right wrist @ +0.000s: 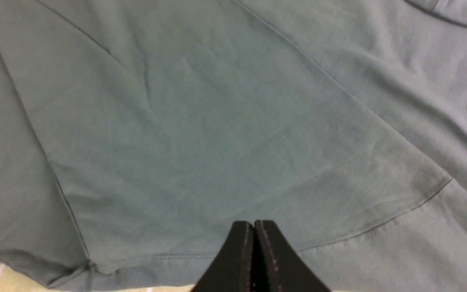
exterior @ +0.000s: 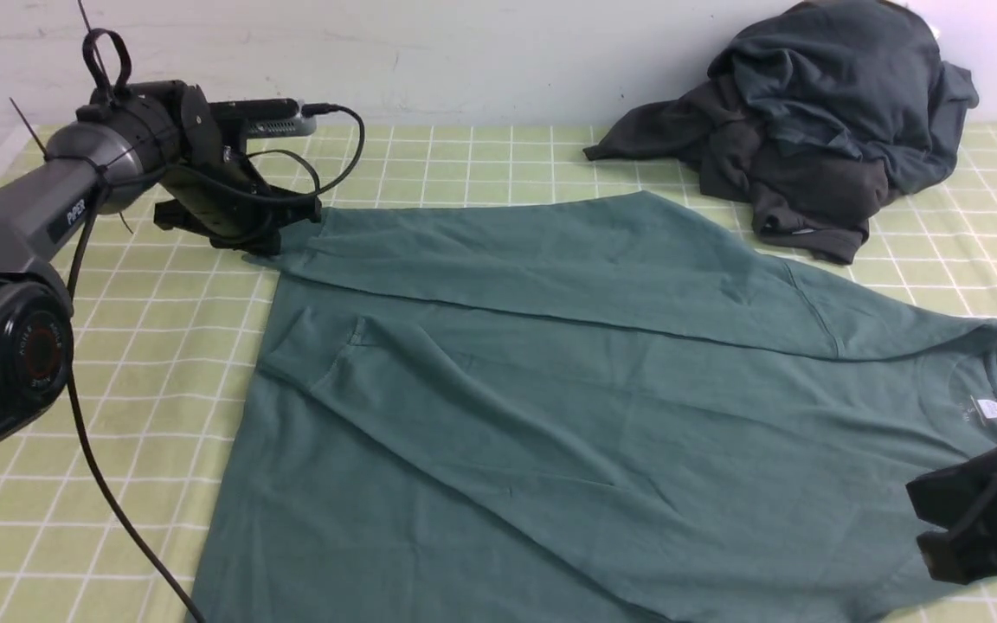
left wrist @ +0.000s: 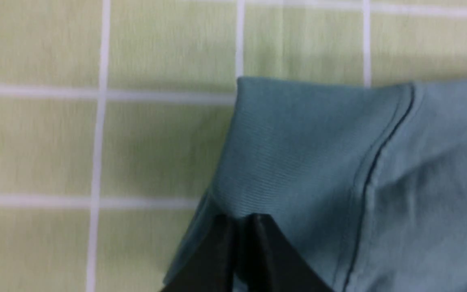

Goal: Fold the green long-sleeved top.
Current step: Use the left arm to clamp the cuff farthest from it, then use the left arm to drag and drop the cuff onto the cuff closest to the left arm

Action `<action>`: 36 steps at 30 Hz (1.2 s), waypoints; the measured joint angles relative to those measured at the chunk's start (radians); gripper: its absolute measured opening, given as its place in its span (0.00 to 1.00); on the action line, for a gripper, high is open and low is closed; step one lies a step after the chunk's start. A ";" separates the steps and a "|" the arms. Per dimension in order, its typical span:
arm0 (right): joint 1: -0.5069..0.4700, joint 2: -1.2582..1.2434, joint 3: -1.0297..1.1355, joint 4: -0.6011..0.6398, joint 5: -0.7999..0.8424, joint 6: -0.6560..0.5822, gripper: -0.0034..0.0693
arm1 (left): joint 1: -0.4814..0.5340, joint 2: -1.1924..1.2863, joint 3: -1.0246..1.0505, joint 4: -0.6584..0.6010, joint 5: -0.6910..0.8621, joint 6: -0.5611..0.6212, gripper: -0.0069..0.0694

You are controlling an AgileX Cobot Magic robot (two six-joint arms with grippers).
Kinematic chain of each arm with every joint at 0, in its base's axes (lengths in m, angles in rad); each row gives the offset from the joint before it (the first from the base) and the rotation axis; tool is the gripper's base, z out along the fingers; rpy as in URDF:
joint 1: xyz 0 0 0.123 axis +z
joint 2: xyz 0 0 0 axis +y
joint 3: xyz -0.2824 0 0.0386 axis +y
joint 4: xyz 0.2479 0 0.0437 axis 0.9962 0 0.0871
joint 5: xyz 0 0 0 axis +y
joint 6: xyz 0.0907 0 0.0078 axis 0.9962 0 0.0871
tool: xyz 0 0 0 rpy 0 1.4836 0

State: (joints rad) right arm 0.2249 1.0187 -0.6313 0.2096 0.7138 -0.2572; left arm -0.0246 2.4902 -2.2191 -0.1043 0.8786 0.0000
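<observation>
The green long-sleeved top [exterior: 550, 389] lies spread on the checked cloth, its white neck label [exterior: 996, 407] at the right. One sleeve [exterior: 550, 251] is folded across its far side, ending at the left. My left gripper [exterior: 265, 240] sits low at that sleeve's end. In the left wrist view its fingertips [left wrist: 239, 219] are closing on the ribbed cuff [left wrist: 290, 142], taking its edge between them. My right gripper [exterior: 940, 519] hovers at the front right, shut [right wrist: 253, 223] and empty, above the top's [right wrist: 217, 121] stitched hem.
A heap of dark charcoal-grey garments [exterior: 819, 130] lies at the back right, just beyond the top's shoulder. The yellow-green checked tablecloth [exterior: 161, 346] shows at the left and along the back. A black cable [exterior: 118, 510] hangs from the left arm.
</observation>
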 joint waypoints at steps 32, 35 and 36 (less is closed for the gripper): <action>0.001 -0.001 0.005 0.048 -0.010 -0.001 0.04 | -0.107 -0.604 0.796 0.073 0.340 0.138 0.11; 0.001 -0.001 0.005 0.051 -0.009 -0.001 0.04 | -0.128 -0.613 0.818 0.080 0.338 0.145 0.19; 0.001 -0.001 0.005 0.051 -0.008 -0.001 0.04 | -0.137 -0.621 0.824 0.077 0.336 0.150 0.22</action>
State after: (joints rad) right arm 0.2261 1.0178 -0.6261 0.2610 0.7057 -0.2584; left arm -0.1617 1.8697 -1.3951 -0.0268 1.2145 0.1497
